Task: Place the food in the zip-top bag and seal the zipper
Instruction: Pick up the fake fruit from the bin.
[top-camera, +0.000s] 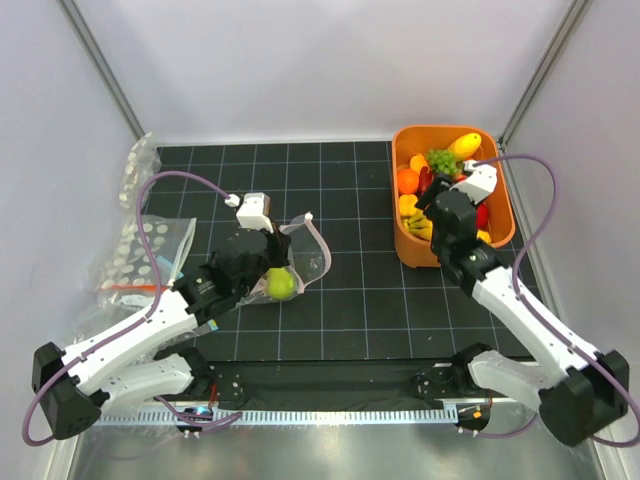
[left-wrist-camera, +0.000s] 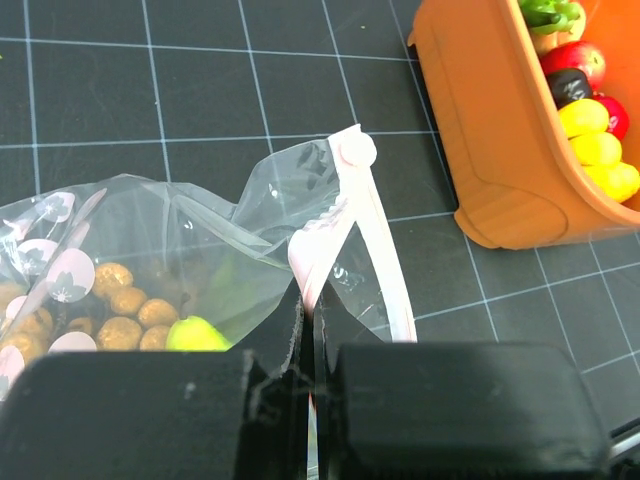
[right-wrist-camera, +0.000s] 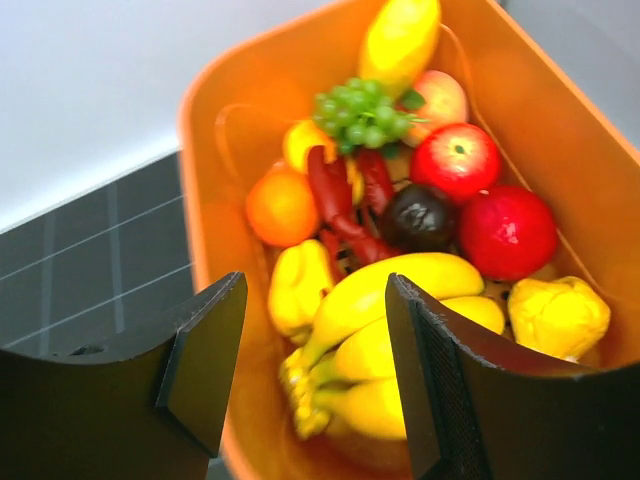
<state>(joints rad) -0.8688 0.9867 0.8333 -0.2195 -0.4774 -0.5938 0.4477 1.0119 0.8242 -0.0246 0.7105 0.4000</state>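
The zip-top bag (top-camera: 303, 250) lies left of centre on the black mat, with a green fruit (top-camera: 282, 285) inside. In the left wrist view the bag (left-wrist-camera: 180, 235) holds a brown nut-like cluster (left-wrist-camera: 120, 312) and the green piece (left-wrist-camera: 195, 335). My left gripper (left-wrist-camera: 307, 300) is shut on the pink zipper (left-wrist-camera: 375, 235) and holds the rim up. More food fills the orange tub (right-wrist-camera: 200, 190): bananas (right-wrist-camera: 400, 320), a red apple (right-wrist-camera: 455, 160), green grapes (right-wrist-camera: 365, 110). My right gripper (right-wrist-camera: 315, 300) hangs open just above the bananas; in the top view it (top-camera: 440, 205) sits over the tub.
The orange tub (top-camera: 506, 205) stands at the back right near the wall. Other clear bags with bold white dots (top-camera: 150, 250) lie at the left edge, with one more (top-camera: 140, 170) behind them. The tub's corner (left-wrist-camera: 500, 190) is to the right of the held bag.
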